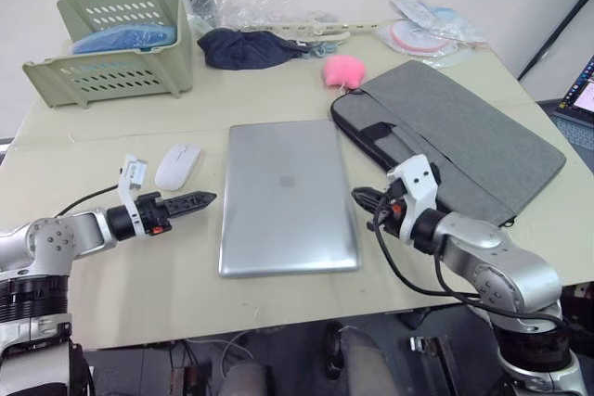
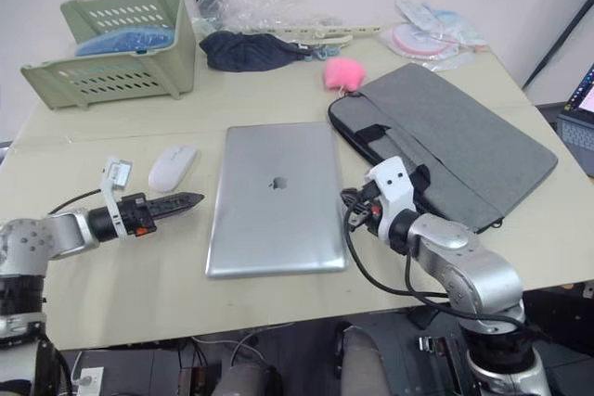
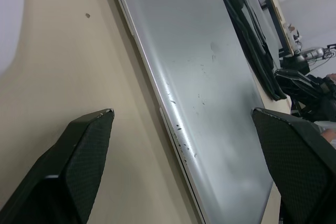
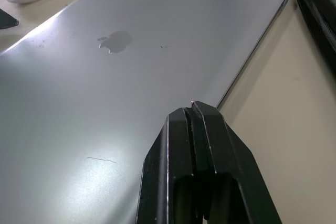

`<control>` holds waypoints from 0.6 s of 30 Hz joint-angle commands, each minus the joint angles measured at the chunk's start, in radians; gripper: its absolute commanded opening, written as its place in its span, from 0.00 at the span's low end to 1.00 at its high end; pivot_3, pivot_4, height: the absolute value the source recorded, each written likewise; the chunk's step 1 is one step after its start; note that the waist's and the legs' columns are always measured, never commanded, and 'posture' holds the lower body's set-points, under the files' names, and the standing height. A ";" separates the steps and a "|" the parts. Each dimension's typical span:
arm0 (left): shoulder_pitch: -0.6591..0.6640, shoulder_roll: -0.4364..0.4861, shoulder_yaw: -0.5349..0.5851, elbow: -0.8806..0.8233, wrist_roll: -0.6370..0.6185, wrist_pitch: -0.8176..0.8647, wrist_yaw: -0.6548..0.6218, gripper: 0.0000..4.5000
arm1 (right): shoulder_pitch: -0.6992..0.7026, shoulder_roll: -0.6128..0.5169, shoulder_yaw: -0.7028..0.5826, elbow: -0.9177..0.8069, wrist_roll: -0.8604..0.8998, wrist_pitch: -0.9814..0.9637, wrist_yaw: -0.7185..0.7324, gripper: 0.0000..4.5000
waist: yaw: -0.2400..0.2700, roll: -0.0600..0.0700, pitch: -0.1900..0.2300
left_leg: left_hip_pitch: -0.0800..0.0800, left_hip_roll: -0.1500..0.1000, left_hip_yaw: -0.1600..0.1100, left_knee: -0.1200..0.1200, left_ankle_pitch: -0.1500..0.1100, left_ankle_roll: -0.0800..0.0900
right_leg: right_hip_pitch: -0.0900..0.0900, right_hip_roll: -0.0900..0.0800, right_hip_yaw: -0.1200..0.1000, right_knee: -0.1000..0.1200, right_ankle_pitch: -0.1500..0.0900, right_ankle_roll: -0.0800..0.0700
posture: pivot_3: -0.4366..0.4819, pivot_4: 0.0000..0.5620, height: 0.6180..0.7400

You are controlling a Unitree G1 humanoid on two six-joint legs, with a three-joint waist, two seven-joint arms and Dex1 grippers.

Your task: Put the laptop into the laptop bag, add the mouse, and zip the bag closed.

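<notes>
Lying shut, laptop bag (image 1: 464, 136), laptop (image 1: 286, 197) outside

Laptop dead centre on the bench, everything else around it

The laptop (image 1: 286, 194) lies flat mid-bench (image 1: 111, 294), the mouse (image 1: 178, 166) just to its left and the laptop bag (image 1: 455, 136) to its right. Behind sit a basket (image 1: 111, 44) at far left and a cloth bundle (image 1: 246, 48) near the middle.

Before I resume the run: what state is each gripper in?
Left gripper: fingers open, holding nothing, at the laptop's left edge.
Right gripper: fingers shut, holding nothing, at its right edge.
</notes>
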 commanded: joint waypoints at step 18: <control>-0.158 -0.105 -0.151 0.244 0.195 -0.160 -0.163 1.00 | -0.088 0.019 0.097 0.246 -0.269 -0.200 -0.020 0.03 | 0.008 -0.001 -0.001 | 0.003 0.000 -0.003 0.001 0.000 0.001 | 0.008 -0.002 -0.002 -0.001 0.000 0.000 | 0.48 0.27 1.00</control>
